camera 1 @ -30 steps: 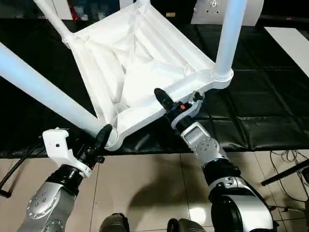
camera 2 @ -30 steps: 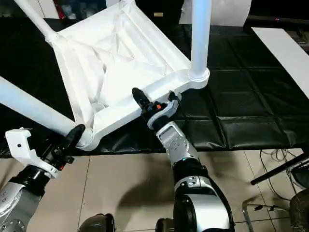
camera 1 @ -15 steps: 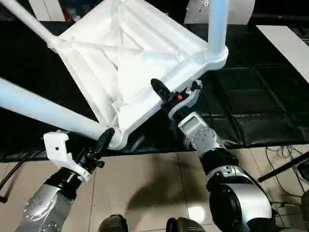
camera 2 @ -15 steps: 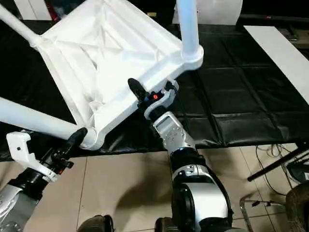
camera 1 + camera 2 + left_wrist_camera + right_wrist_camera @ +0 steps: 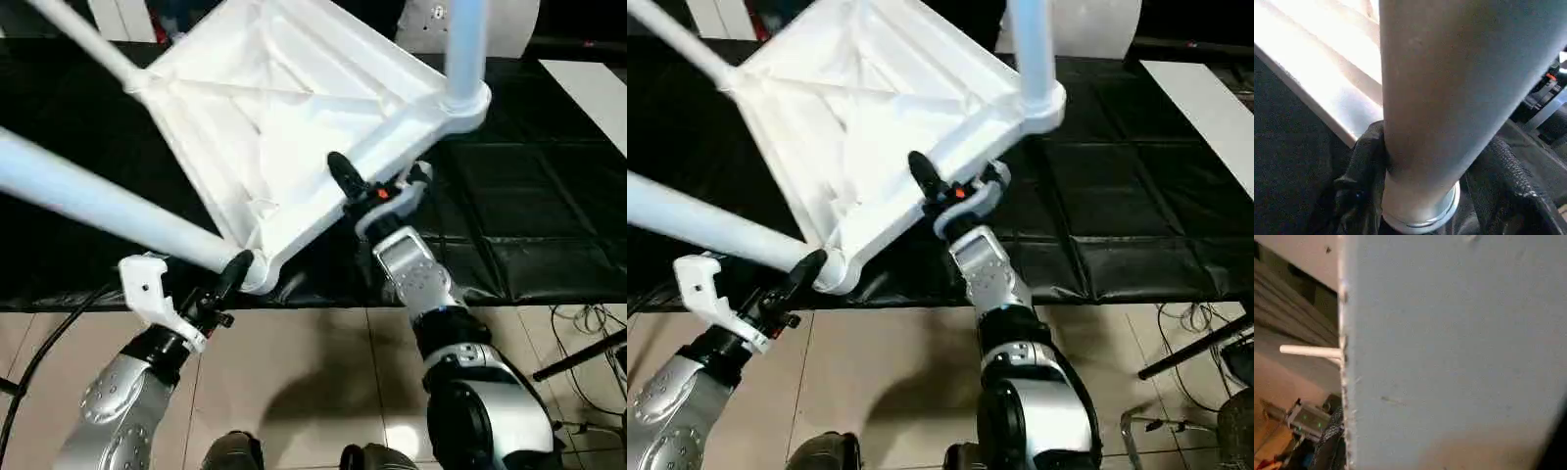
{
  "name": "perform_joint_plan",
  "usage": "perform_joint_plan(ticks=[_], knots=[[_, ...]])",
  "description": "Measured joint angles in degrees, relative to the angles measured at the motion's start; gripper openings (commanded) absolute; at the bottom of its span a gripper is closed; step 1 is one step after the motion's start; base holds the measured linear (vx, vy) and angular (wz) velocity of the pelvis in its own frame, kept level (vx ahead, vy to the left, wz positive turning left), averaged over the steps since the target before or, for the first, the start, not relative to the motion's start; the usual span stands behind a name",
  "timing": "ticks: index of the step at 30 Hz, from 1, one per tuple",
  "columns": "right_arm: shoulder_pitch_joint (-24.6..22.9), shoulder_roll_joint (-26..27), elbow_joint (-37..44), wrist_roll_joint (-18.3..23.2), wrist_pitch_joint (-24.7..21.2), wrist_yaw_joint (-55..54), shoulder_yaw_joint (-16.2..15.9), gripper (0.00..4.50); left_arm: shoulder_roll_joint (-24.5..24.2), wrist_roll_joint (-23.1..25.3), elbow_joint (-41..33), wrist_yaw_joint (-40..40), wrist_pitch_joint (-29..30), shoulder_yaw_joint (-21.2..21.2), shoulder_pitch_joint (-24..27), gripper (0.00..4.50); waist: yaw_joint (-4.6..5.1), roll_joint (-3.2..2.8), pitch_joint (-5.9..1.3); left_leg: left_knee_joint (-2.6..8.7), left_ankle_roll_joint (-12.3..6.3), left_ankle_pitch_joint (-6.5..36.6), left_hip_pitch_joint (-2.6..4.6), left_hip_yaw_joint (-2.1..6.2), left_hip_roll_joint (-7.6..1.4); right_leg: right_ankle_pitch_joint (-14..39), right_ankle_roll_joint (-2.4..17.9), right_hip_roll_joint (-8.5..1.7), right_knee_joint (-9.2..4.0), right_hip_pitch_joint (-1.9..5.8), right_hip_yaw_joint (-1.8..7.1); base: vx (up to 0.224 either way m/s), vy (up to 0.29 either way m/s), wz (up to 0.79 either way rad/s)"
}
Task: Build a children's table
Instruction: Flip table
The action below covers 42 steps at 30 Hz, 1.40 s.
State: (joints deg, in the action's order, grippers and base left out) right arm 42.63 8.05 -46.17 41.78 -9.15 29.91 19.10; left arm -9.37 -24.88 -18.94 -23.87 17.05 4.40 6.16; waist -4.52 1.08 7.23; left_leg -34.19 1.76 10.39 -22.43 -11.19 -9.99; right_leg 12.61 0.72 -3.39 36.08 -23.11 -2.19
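The table top (image 5: 284, 117) lies tilted, ribbed underside toward my head camera, above a black mat (image 5: 529, 196). Three legs are seated in corner sockets: the near-left leg (image 5: 88, 196) runs away to my left, a far-left leg (image 5: 83, 39) rises toward the upper left, and a right leg (image 5: 465, 44) stands up from the right corner socket (image 5: 462, 103).

My left gripper (image 5: 227, 284) is clamped around the base of the near-left leg, right at the near corner socket (image 5: 257, 276). In the left wrist view the leg (image 5: 1459, 88) passes between my two black fingers (image 5: 1364, 171), which press on it from either side just above its seated end.

My right gripper (image 5: 367, 191) grips the top's near edge rail (image 5: 323, 211), between the near corner and the right corner. One black finger (image 5: 345, 176) lies over the ribbed side; the other sits beneath the rail. In the right wrist view a flat pale surface (image 5: 1449, 352) of the top stands close before the camera.

My silver forearms (image 5: 421, 284) reach up from the lower edge toward both grips.
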Motion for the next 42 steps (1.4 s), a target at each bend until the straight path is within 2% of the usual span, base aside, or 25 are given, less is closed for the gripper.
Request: perform_joint_plan(ticks=[2,4,7,9,11,12,13,17,18,20,23,26,29,32,35,42], knots=[[-0.60,-0.01,0.03,0.42,0.12,-0.69,0.81,2.02,-0.72,0.14,1.81,-0.93,-0.20,-0.24,-1.64,2.72,-0.15,-0.53,0.05,-0.03,0.04,-0.01,0.00,0.00,0.00,-0.07,0.09,0.00,0.04,-0.01,0.01,0.000,0.000,0.00],[-1.89,-0.01,0.55,0.99,0.11,-0.77,1.37,2.02,-1.61,1.13,3.65,-2.06,-0.97,-1.08,-2.93,2.72,-0.41,-0.78,0.03,-0.02,0.15,-0.02,0.01,0.03,-0.01,-0.08,0.09,0.00,0.06,-0.01,-0.02,0.000,0.000,0.00],[-3.51,0.01,0.63,2.06,-0.71,-0.67,1.74,2.02,-2.20,2.25,6.42,-2.78,-0.59,-2.73,-3.45,3.13,-0.19,-1.27,0.20,-0.03,0.25,0.04,-0.10,0.03,0.00,-0.12,0.08,0.00,0.07,-0.10,0.00,0.000,0.000,0.00],[-4.17,0.03,0.62,2.79,-0.83,-0.59,2.42,2.02,-2.43,2.12,6.45,-3.30,0.11,-3.02,-4.18,3.21,-0.23,-2.10,0.41,-0.12,0.23,0.01,-0.24,0.11,-0.03,-0.14,0.10,0.02,0.09,-0.19,-0.09,0.000,0.000,0.00],[-4.50,0.05,0.62,2.86,-0.82,-0.61,2.58,2.02,-3.19,2.07,6.42,-3.73,0.10,-2.93,-4.76,3.34,-0.26,-2.98,0.28,-0.14,-0.05,-0.16,-0.51,0.13,-0.03,-0.16,0.11,0.02,0.15,-0.42,-0.10,0.000,0.000,0.00],[-4.51,0.06,0.62,2.87,-0.82,-0.62,2.66,2.02,-3.52,2.05,6.42,-4.02,0.10,-2.79,-4.90,3.34,-0.26,-3.22,0.28,-0.14,-0.11,-0.22,-0.62,0.13,-0.03,-0.16,0.11,0.02,0.20,-0.58,-0.08,0.000,0.000,0.00],[-4.51,0.06,0.62,2.93,-0.82,-0.62,2.79,2.02,-3.70,2.04,6.43,-4.26,0.10,-2.61,-5.03,3.55,-0.32,-3.36,0.29,-0.14,-0.12,-0.28,-0.76,0.13,-0.03,-0.16,0.11,0.02,0.33,-0.79,-0.09,0.000,0.000,0.00],[-4.51,0.07,0.62,3.28,-0.54,-0.68,2.94,2.02,-5.07,1.87,6.52,-5.59,0.11,-2.43,-5.04,3.78,-0.47,-3.81,0.50,-0.23,-0.11,-0.30,-0.85,0.16,-0.08,-0.12,0.17,0.03,0.49,-0.91,-0.18,0.000,0.000,0.00],[-4.51,0.07,0.62,3.32,-0.49,-0.70,3.00,2.02,-5.20,1.85,6.52,-5.74,0.11,-2.22,-5.03,3.98,-0.47,-3.88,0.54,-0.25,-0.12,-0.31,-0.85,0.16,-0.08,-0.12,0.17,0.03,0.50,-0.91,-0.17,0.000,0.000,0.00],[-4.51,0.07,0.62,3.37,-0.38,-0.80,3.02,2.02,-5.46,1.38,6.52,-6.04,0.04,-1.86,-4.72,4.06,-0.46,-3.92,0.56,-0.28,-0.12,-0.31,-0.86,0.16,-0.08,-0.12,0.17,0.02,0.50,-0.90,-0.15,0.000,0.000,0.00],[-4.47,0.06,0.62,3.64,-0.28,-0.97,3.26,2.02,-6.27,-0.96,6.23,-8.53,0.02,-0.35,-0.97,4.40,-0.45,-3.91,0.55,-0.28,-0.13,-0.30,-0.86,0.15,-0.08,-0.12,0.17,0.02,0.49,-0.89,-0.14,0.000,0.000,0.00],[-4.32,-0.01,0.53,4.11,0.44,-1.52,4.99,2.02,-7.82,-2.56,6.07,-11.06,0.11,0.61,4.72,4.48,-0.75,-3.92,0.56,-0.28,-0.12,-0.30,-0.93,0.16,-0.09,-0.11,0.18,0.01,0.48,-0.92,-0.19,0.000,0.000,0.00],[-3.14,-0.42,-0.03,4.50,1.30,-2.82,6.60,2.02,-8.41,-2.53,6.07,-12.03,0.05,1.54,6.94,4.50,-1.26,-3.97,0.60,-0.28,-0.19,-0.44,-0.99,0.11,-0.08,-0.12,0.19,-0.04,0.49,-0.91,-0.21,0.000,0.000,0.00],[-1.99,-0.91,-0.33,4.63,2.64,-4.20,7.50,2.02,-9.11,-2.33,5.91,-12.12,-0.46,1.57,7.53,4.50,-1.31,-3.97,0.60,-0.29,-0.13,-0.48,-1.00,0.08,-0.07,-0.23,0.32,-0.07,0.47,-0.89,-0.20,0.000,0.000,0.00],[-1.53,-2.57,-0.31,2.59,4.37,-4.76,6.87,2.02,-10.34,-0.82,3.13,-12.15,-2.03,1.47,7.95,4.50,-1.35,-3.96,0.61,-0.29,-0.20,-0.53,-1.03,0.07,-0.05,-0.27,0.29,-0.10,0.46,-0.90,-0.20,0.000,0.000,0.00],[1.95,-7.89,7.07,-7.87,5.78,-13.04,0.97,2.01,-12.89,-0.18,-7.01,-13.03,-1.34,-1.13,4.12,4.50,-0.98,-3.98,0.58,-0.27,-0.06,-0.64,-0.66,0.02,-0.06,-0.27,0.27,-0.10,0.72,-0.74,-0.17,0.000,0.000,0.00]])
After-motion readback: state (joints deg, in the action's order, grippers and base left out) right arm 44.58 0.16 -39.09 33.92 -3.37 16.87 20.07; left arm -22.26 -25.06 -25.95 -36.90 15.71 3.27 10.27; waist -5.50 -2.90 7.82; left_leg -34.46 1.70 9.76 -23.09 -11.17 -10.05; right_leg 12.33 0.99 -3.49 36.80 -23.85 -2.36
